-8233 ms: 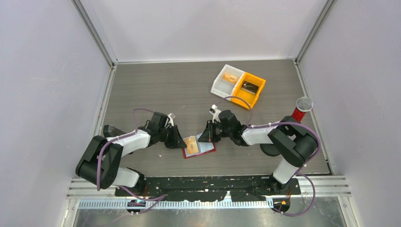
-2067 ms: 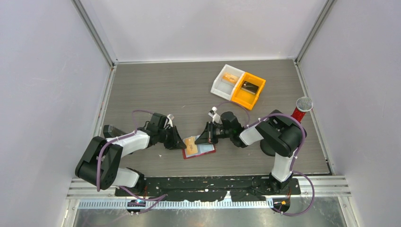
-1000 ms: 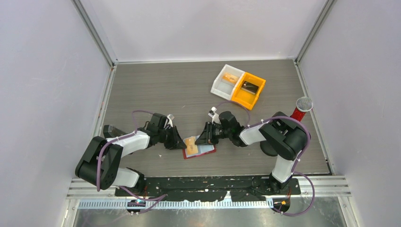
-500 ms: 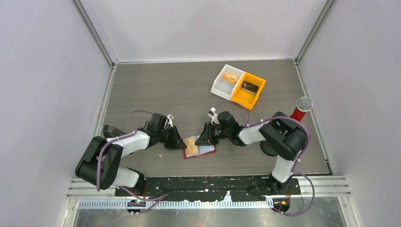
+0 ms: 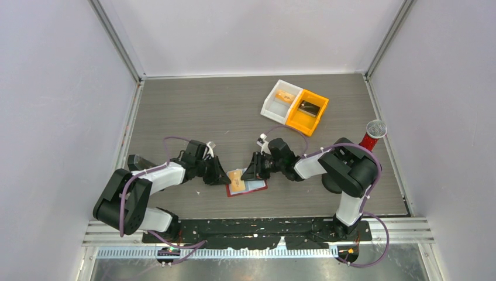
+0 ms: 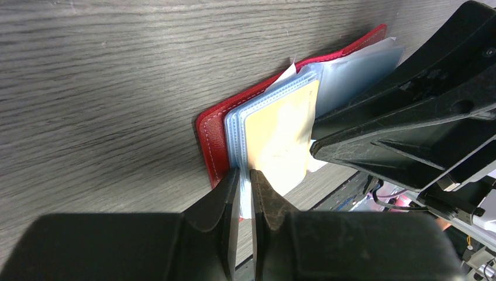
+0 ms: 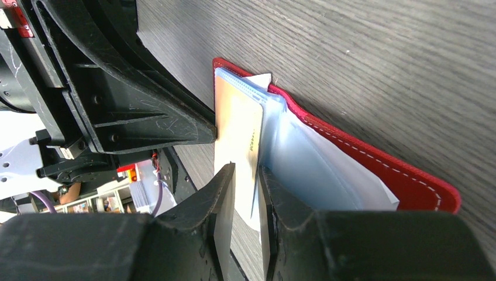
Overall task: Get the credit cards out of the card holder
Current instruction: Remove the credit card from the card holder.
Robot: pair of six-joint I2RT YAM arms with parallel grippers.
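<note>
A: Card holder, position?
B: Card holder (image 6: 212, 137) lies open on the table (image 5: 193, 111), between my grippers.
A: Fingers?
B: Left gripper (image 6: 244, 175) is nearly together, pinching the holder's edge. Right gripper (image 7: 247, 170) is part open around the credit card (image 7: 237, 129) edge over its left half.

Both our arms stretch forward and inward, forearms low, tips facing each other. Our left end effector (image 5: 221, 178) has its jaws nearly together; our right end effector (image 5: 248, 174), close opposite, shows a slightly wider slot.
</note>
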